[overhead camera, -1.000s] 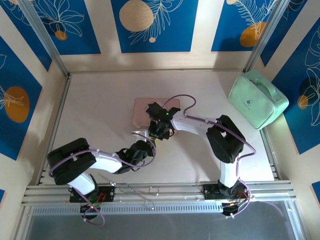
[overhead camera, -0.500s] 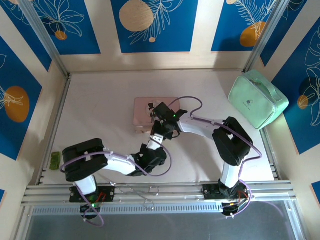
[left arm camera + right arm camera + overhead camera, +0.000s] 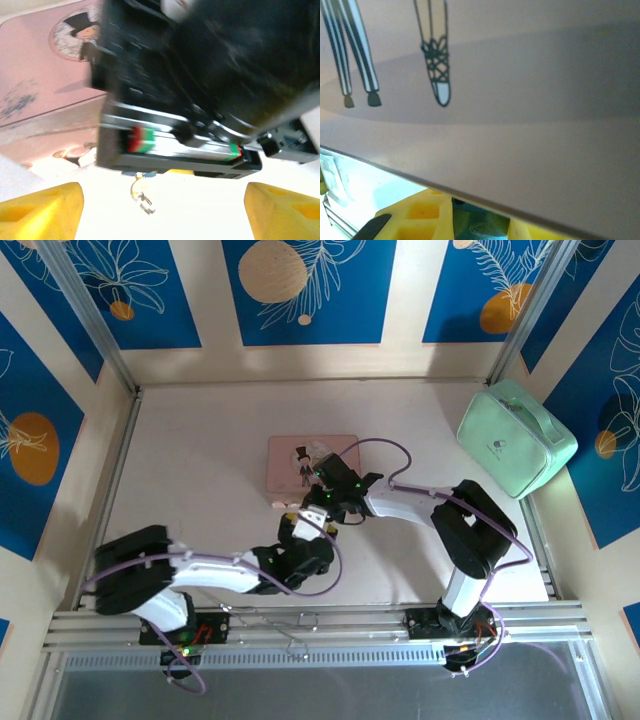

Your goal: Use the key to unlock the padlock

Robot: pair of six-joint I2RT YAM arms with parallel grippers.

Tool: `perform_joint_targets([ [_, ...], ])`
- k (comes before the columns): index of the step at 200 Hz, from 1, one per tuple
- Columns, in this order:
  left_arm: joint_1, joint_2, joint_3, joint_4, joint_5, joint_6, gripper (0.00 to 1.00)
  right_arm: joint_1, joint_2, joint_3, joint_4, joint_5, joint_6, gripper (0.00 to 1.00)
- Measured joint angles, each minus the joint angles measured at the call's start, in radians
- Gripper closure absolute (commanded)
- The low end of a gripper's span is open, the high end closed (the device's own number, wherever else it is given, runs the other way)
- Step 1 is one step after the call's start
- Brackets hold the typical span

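Note:
The pink box (image 3: pixel 310 462) lies mid-table. My right gripper (image 3: pixel 320 504) hangs at its near edge, and in the right wrist view its yellow fingers (image 3: pixel 427 215) are shut on the blue padlock (image 3: pixel 480 225), tight under the box's side (image 3: pixel 520 125). From the left wrist view, a sliver of the padlock (image 3: pixel 131 173) peeks out beneath the right gripper's black body (image 3: pixel 210 90). The small silvery key (image 3: pixel 142 199) dangles below it, blurred. My left gripper (image 3: pixel 162 212) is wide open just short of the key, which touches neither yellow fingertip (image 3: pixel 42 210).
A mint green bag (image 3: pixel 515 435) rests against the right wall. Blue patterned walls close in the table on three sides. The two arms crowd together near the box's front edge.
My left gripper has gone from shut to wide open and drawn back slightly. My right gripper has stayed at the box's near edge.

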Motion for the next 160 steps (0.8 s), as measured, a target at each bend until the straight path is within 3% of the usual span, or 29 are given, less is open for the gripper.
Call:
perform_joint_targets([
  [37,0.029,-0.275,-0.024,-0.282,0.069,-0.220,0.23,0.005,0.006,0.001,0.000,0.019,-0.023,0.96],
  [54,0.114,-0.377,-0.031,-0.399,0.145,-0.291,0.27,0.008,0.008,0.004,-0.004,0.026,-0.029,0.96],
  [76,0.227,-0.450,-0.028,-0.494,0.229,-0.314,0.21,0.014,0.013,0.014,-0.020,0.044,-0.036,0.95],
  [119,0.420,-0.391,0.058,-0.537,0.457,-0.296,0.22,0.036,0.021,0.020,-0.038,0.097,-0.061,0.95],
  [160,0.483,-0.296,0.137,-0.542,0.555,-0.260,0.20,0.054,0.025,0.023,-0.048,0.145,-0.085,0.95],
])
